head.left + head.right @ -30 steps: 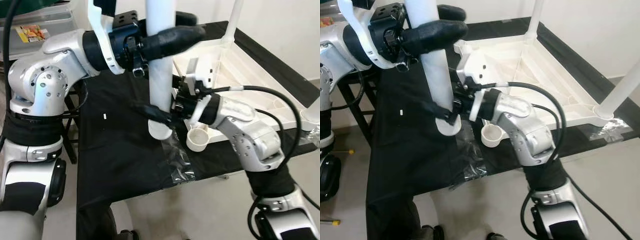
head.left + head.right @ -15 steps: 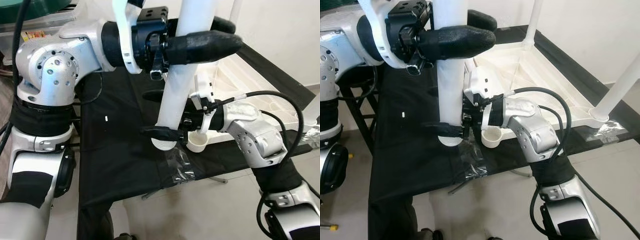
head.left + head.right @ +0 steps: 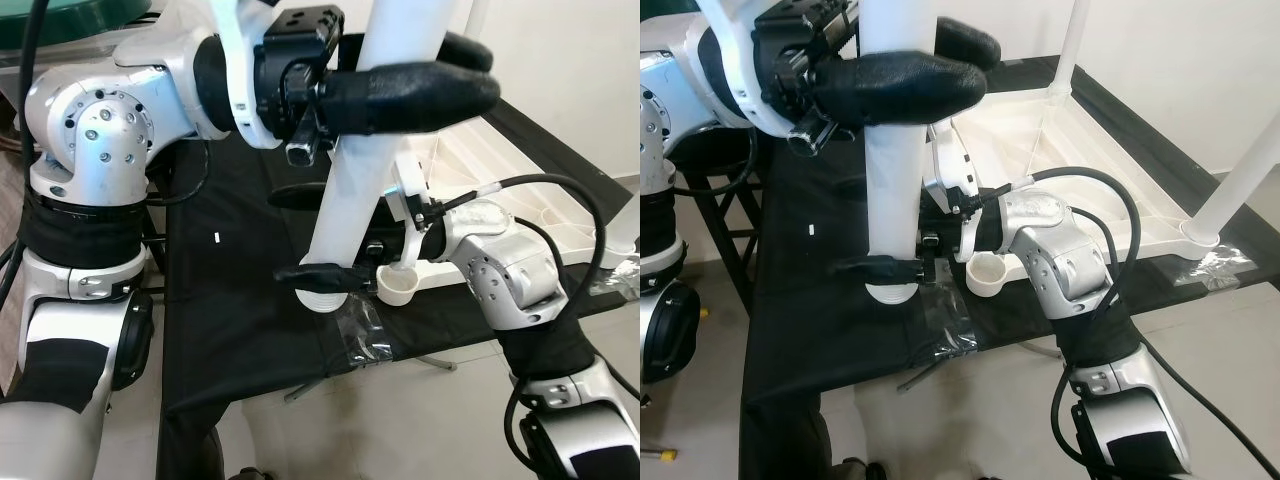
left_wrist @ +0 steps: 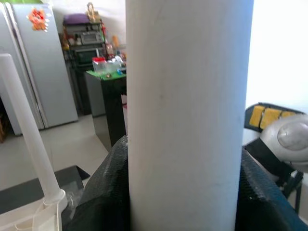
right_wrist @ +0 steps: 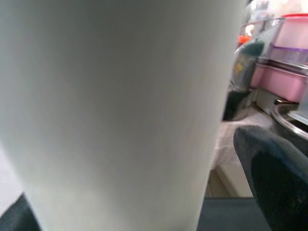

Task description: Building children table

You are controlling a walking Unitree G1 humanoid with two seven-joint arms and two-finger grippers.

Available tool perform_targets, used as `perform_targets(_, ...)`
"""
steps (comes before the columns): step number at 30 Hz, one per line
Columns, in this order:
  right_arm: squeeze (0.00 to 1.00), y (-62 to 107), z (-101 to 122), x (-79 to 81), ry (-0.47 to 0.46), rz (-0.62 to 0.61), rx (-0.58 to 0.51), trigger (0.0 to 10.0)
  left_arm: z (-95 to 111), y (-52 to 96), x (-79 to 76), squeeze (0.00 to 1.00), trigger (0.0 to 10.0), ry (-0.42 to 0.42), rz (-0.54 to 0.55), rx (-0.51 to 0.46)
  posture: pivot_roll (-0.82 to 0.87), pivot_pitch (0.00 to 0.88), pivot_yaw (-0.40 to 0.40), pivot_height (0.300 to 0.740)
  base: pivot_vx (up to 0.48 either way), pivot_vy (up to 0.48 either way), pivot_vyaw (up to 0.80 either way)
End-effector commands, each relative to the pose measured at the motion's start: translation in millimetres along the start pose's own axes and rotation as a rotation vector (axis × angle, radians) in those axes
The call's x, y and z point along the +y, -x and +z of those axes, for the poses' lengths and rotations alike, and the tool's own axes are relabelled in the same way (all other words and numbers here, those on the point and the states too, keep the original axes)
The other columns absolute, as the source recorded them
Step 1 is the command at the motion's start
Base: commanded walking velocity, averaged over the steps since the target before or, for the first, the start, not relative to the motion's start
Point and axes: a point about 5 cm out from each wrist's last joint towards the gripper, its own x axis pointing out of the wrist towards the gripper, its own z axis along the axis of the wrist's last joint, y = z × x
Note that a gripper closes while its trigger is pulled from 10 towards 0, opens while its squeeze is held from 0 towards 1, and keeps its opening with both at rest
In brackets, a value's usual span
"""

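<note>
- We held a white table leg [image 3: 890,190] upright over the black-covered workbench [image 3: 235,320], its ribbed lower end hanging well above the cloth.
- Our left gripper [image 3: 425,75] was clenched on the leg high up, one black finger in front of it and one behind; in the left wrist view the leg [image 4: 187,115] stood squeezed between the two pads.
- Our right gripper [image 3: 880,267] stood open around the same leg near its bottom, its thin black fingers [image 3: 312,274] not closed on it just above the ribbed end.
- The leg's lower end hung just beside a round white socket [image 3: 985,272] at the near corner of the upside-down white tabletop [image 3: 1060,140]; the leg was not in the socket.
- The tabletop lay flat on the workbench to our right, with two other white legs already standing in it: one at the far corner [image 3: 1072,45] and one at the right corner [image 3: 1240,170].
- A crumpled piece of clear plastic wrap [image 3: 362,335] lay on the cloth below the leg's end, near the bench's front edge.
</note>
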Motion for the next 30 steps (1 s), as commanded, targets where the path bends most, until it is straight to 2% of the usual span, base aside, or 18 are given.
perform_targets(1,0.0,-20.8,7.7,9.4,0.02,0.099,-0.011,10.0,-11.3,-19.1,-2.5,0.0,0.0,0.001,-0.08,0.041,0.07,0.075,-0.004,0.74,0.0,0.0,0.0)
perform_targets(4,0.0,-21.5,8.1,10.5,0.018,0.103,-0.011,10.0,-13.6,-19.0,-0.9,0.0,0.0,-0.002,-0.071,0.057,0.07,0.074,-0.001,0.74,0.0,0.0,0.0)
perform_targets(7,0.0,-23.7,10.2,13.2,0.012,0.116,-0.015,10.0,-21.5,-17.0,7.7,0.0,0.0,-0.041,-0.018,0.12,0.07,0.071,-0.002,0.74,0.0,0.0,0.0)
perform_targets(19,0.0,-21.1,7.3,23.2,0.019,0.162,0.018,10.0,-16.4,-12.5,25.5,0.0,0.0,-0.053,0.092,0.1,0.07,0.076,0.0,0.74,0.0,0.0,0.0)
perform_targets(20,0.0,-20.8,7.5,24.4,0.023,0.168,0.022,10.0,-22.4,-6.9,28.0,0.0,0.0,-0.053,0.107,0.098,0.07,0.078,0.002,0.74,0.0,0.0,0.0)
perform_targets(23,0.0,-19.4,9.5,26.4,0.029,0.173,0.021,10.0,-57.5,25.5,33.2,0.0,0.0,-0.035,0.15,0.107,0.06,0.08,0.002,0.74,0.0,0.0,0.0)
perform_targets(30,0.0,-12.4,16.8,27.3,0.037,0.189,0.009,10.0,-68.9,33.9,33.8,0.0,0.0,-0.03,0.162,0.144,0.06,0.082,0.005,0.74,0.0,0.0,0.0)
